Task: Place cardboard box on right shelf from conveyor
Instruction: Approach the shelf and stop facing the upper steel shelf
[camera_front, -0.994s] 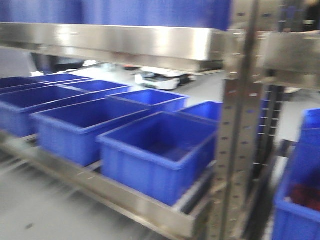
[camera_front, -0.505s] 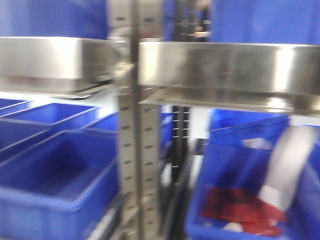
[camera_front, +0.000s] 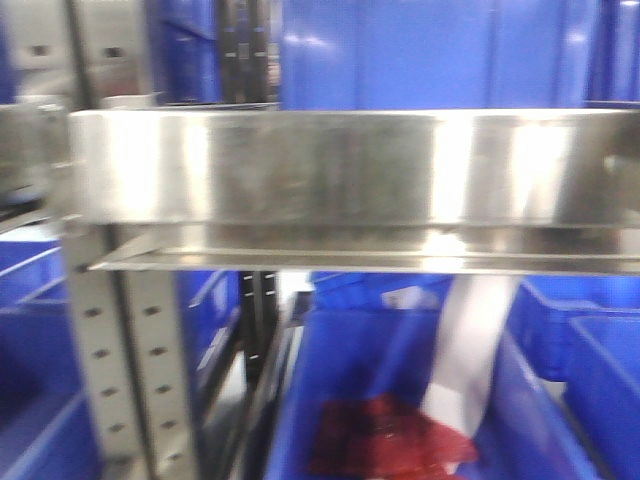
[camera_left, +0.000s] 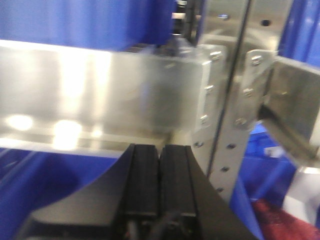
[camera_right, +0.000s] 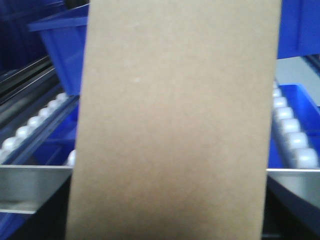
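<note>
The cardboard box (camera_right: 175, 125) is off the conveyor, which appears in no view, and it seems to be carried up to the right shelf (camera_front: 350, 165) but not yet set down there, so the placing and release are what is left. The front view shows the shelf's shiny steel lip straight ahead, with blue bins (camera_front: 420, 50) above it, another bin below it holding something red (camera_front: 385, 435), and a perforated upright (camera_front: 110, 350) at the lip's left end; this view shows neither the box nor either arm. Only the right wrist view shows the box: its plain tan face fills the middle of the picture, close to the camera, with white rollers (camera_right: 295, 140) and a steel edge (camera_right: 30, 185) behind it on both sides. It hides most of the right tool, so I cannot tell how that tool grips, nor whether the box already touches the shelf. Only the left wrist view shows the left tool (camera_left: 160, 175): its two black fingers are pressed together on nothing, just in front of and below a steel lip, beside the upright.
</note>
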